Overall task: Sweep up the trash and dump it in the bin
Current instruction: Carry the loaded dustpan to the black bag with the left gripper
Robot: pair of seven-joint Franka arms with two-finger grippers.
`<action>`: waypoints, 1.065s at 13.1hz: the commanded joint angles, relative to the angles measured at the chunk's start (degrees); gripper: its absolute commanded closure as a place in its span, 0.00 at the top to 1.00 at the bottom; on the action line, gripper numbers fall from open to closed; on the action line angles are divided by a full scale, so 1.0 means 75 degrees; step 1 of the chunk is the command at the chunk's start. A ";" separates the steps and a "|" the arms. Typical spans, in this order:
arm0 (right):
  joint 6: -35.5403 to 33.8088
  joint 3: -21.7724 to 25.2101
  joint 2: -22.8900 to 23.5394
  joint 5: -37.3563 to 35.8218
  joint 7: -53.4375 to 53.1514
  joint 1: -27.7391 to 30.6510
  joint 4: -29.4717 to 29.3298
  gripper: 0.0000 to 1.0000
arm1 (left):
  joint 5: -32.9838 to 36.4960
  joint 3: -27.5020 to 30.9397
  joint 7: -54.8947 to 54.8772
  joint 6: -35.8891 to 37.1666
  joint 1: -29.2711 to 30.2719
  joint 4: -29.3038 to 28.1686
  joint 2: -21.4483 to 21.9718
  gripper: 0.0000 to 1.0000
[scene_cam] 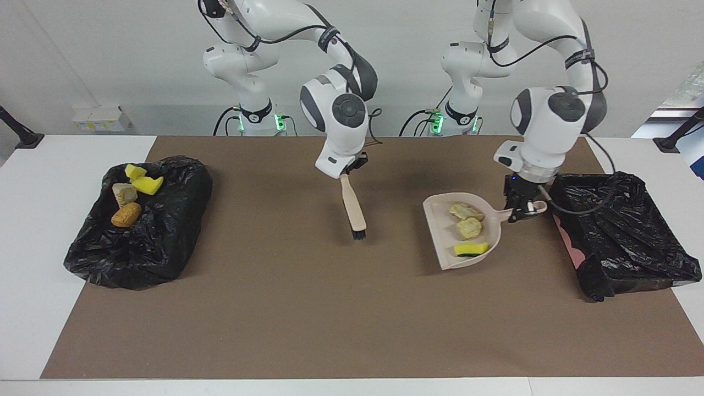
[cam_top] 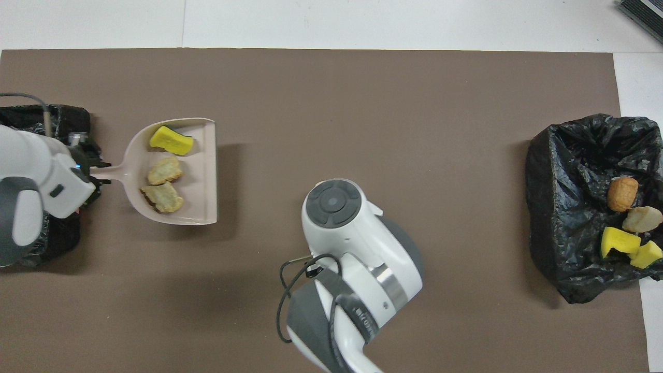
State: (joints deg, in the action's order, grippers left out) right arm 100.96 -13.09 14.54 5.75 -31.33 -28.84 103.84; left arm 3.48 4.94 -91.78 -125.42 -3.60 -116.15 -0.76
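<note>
My left gripper (scene_cam: 522,211) is shut on the handle of the beige dustpan (scene_cam: 443,234) and holds it above the mat, beside the black-lined bin (scene_cam: 621,236) at the left arm's end. In the pan lie a yellow sponge chunk (scene_cam: 472,248) and two cream-beige pieces (scene_cam: 467,219). The overhead view shows the same: left gripper (cam_top: 93,173), dustpan (cam_top: 202,171), sponge (cam_top: 171,141), bin (cam_top: 31,134). My right gripper (scene_cam: 346,171) is shut on the beige brush (scene_cam: 353,209), which hangs bristles down over the mat's middle. In the overhead view the brush is hidden under the right wrist.
A second black bag (scene_cam: 143,242) lies at the right arm's end. On it are two yellow chunks (scene_cam: 146,184), a cream piece (scene_cam: 125,193) and an orange-brown lump (scene_cam: 126,214). It also shows in the overhead view (cam_top: 570,171). A brown mat (scene_cam: 330,308) covers the table.
</note>
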 commanded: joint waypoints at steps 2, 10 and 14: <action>0.0168 -0.0035 -0.0098 0.0744 -0.1259 -0.0886 0.0228 0.00 | -0.0088 -0.0108 -0.1575 0.0854 0.1589 0.1221 -0.0074 0.00; 0.1903 -0.0035 0.0019 0.1003 -0.2597 -0.1698 0.1249 0.99 | 0.1043 -0.0037 -0.1838 -0.0255 0.3609 0.2127 -0.0625 0.00; 0.1657 0.0023 -0.0005 0.0676 -0.2515 -0.1428 0.0570 1.00 | 0.3585 0.0045 0.0080 -0.0481 0.3446 0.2022 -0.0602 0.00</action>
State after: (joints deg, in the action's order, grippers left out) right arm 114.81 -12.78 14.80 11.88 -50.06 -41.07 110.43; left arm 23.56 5.31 -97.65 -128.88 23.18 -101.65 -5.24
